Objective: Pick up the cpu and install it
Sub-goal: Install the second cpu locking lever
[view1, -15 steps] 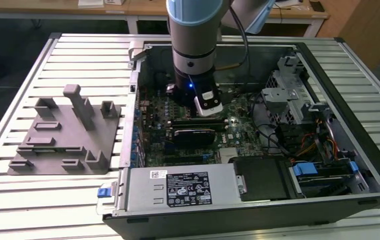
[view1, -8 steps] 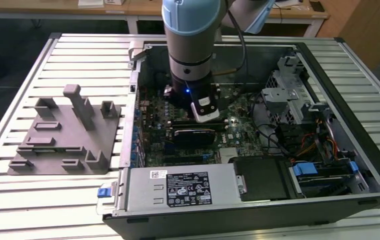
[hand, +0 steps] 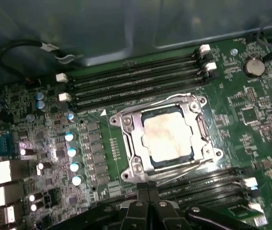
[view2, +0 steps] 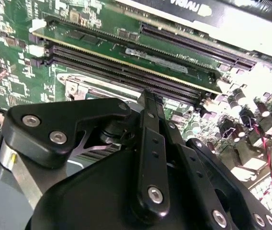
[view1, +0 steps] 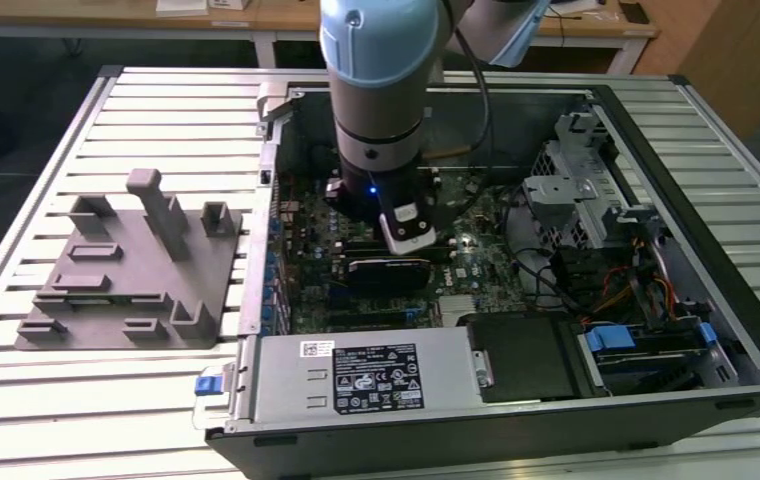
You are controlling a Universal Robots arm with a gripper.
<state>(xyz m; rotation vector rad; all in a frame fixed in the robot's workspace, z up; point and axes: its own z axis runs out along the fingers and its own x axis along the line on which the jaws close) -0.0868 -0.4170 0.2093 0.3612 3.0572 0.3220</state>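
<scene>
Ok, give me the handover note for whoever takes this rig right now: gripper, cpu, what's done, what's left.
Gripper: shut, nothing between the fingers, low over the motherboard inside the open computer case, close to the socket.
Cpu: lies flat in the socket frame, silvery top up, apart from the gripper.
Done: cpu is in the socket.
Left: confirm the frame's lever is latched; the pictures do not settle that.
Grey block: on the table at the exterior view's left.

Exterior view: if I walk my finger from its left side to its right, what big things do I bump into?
Grey stepped block → robot arm reaching into the open computer case → silver drive cage.
</scene>
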